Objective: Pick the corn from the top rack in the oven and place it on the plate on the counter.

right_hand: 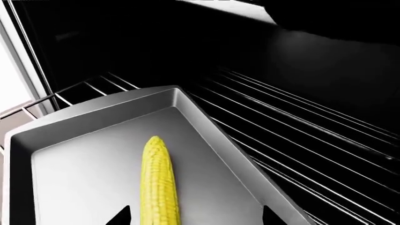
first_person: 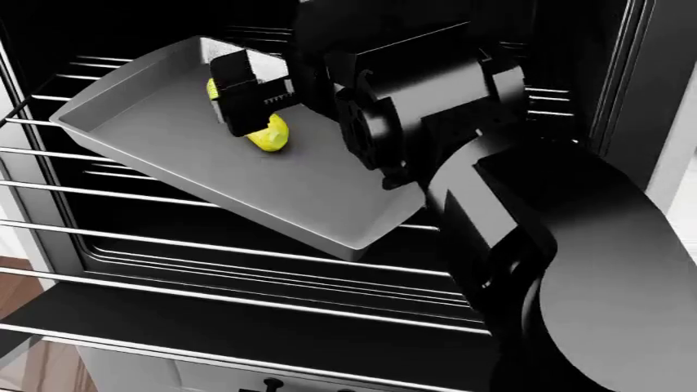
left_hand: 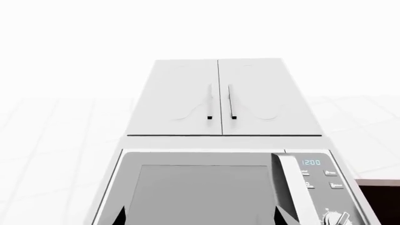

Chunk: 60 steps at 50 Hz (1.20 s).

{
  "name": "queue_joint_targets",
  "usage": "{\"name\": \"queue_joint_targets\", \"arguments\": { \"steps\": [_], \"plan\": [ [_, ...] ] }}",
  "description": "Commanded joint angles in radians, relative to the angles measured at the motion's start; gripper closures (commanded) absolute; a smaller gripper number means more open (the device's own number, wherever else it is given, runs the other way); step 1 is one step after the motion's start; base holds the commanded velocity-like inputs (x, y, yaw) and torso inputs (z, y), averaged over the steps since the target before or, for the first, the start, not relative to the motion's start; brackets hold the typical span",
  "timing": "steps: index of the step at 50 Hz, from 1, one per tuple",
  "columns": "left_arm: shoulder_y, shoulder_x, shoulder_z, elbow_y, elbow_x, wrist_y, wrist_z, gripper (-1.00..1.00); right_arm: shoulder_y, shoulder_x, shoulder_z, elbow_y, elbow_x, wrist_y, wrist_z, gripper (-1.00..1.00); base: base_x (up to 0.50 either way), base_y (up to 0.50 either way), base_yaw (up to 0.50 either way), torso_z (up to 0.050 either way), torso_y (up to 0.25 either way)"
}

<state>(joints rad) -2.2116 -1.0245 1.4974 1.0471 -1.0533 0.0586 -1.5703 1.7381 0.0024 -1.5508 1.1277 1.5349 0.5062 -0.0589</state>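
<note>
Right gripper (first_person: 253, 102), black, is reached into the large black oven (first_person: 610, 82), sitting directly over the small yellow bumpy corn cob (first_person: 269, 135). Its fingers (first_person: 234, 98) straddle the cob, jaws spread to either side; the right wrist view shows both fingertips clear of the kernels, so released, nothing grasped. Corn lies flat in the grey rectangular metal baking tray (first_person: 218, 171), near its far end, long axis in line with the gripper. Tray rests skewed on the top rack (first_person: 65, 155) of thin silver wires, left-of-centre in the cavity; more wire racks show below. Left gripper: only two dark fingertip tips at the edge of the left wrist view, cannot tell its state. That camera faces a silver microwave (left_hand: 206, 187) with white double-door wall cabinet (left_hand: 218, 98) above.
</note>
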Motion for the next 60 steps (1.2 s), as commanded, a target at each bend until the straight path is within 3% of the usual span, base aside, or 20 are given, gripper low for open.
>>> {"name": "queue_joint_targets", "arguments": {
  "steps": [1,8,18,42,60],
  "plan": [
    [0.050,-0.026,0.022,0.000,0.064,0.036,0.000,-1.00,-0.027,-0.002,-0.013,-0.031,-0.044,-0.016,0.002,-1.00,0.00,0.00,0.00,0.000,0.000],
    [0.106,-0.007,-0.023,0.000,0.076,0.020,0.000,-1.00,-0.039,-0.002,-0.006,-0.069,-0.117,-0.020,0.001,-1.00,0.00,0.00,0.00,0.000,0.000],
    [0.142,-0.004,-0.038,0.000,0.094,0.019,0.000,-1.00,-0.073,-0.002,-0.005,-0.086,-0.083,0.002,0.008,-1.00,0.00,0.00,0.00,0.000,0.000],
    [0.121,-0.043,0.037,0.000,0.122,0.059,0.000,-1.00,-0.069,-0.002,-0.022,-0.043,0.049,-0.054,0.070,-1.00,0.00,0.00,0.00,0.000,0.000],
    [0.315,-0.053,-0.030,0.000,0.236,0.066,0.000,-1.00,-0.104,-0.002,-0.011,-0.087,-0.045,0.007,0.058,-1.00,0.00,0.00,0.00,0.000,0.000]
  ]
}}
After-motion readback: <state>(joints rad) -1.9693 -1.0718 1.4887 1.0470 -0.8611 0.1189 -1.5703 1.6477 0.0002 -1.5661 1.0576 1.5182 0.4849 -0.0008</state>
